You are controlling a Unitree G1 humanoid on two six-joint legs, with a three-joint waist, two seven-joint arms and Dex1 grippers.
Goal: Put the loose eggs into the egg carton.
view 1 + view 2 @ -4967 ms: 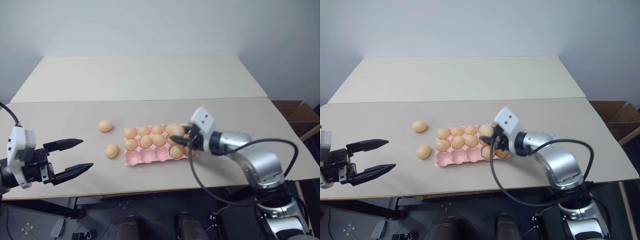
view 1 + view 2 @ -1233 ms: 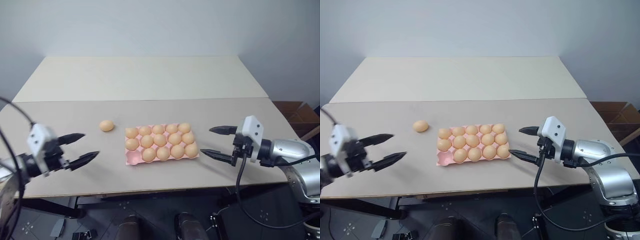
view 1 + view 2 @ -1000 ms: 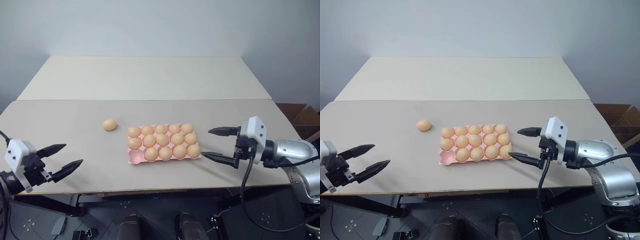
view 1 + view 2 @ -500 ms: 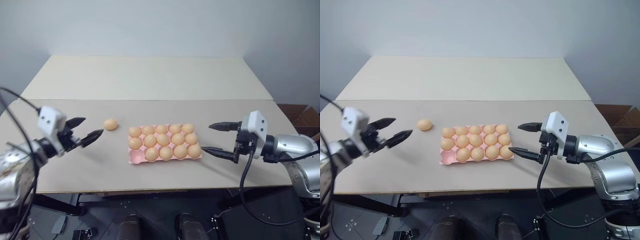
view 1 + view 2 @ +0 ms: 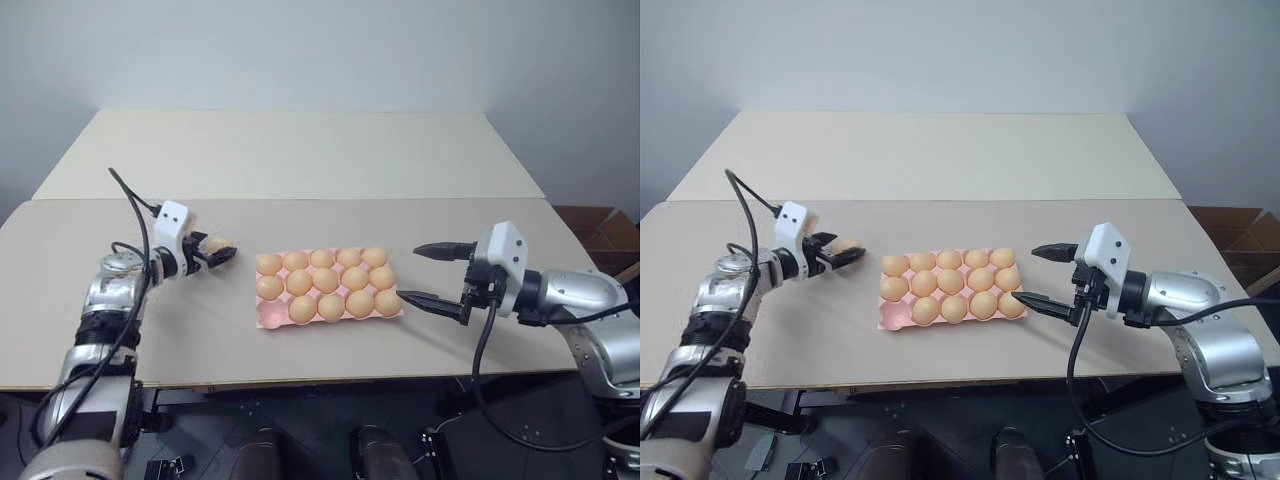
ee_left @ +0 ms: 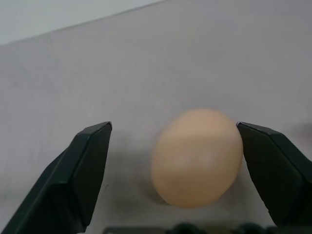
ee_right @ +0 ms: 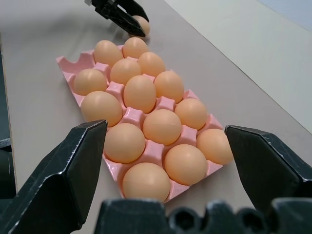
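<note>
Left pincer [image 6: 173,141] brackets the loose egg [image 6: 197,157], seemingly touching one finger.

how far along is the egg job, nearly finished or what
Nearly finished. Done: the pink egg carton holds fourteen eggs, with one cup at its front left corner bare. In hand: the left gripper has its fingers either side of the last loose egg on the table, with a gap on one side, so not yet gripped. Left: grip it and set it in that cup. The right gripper hovers open beside the carton.
</note>
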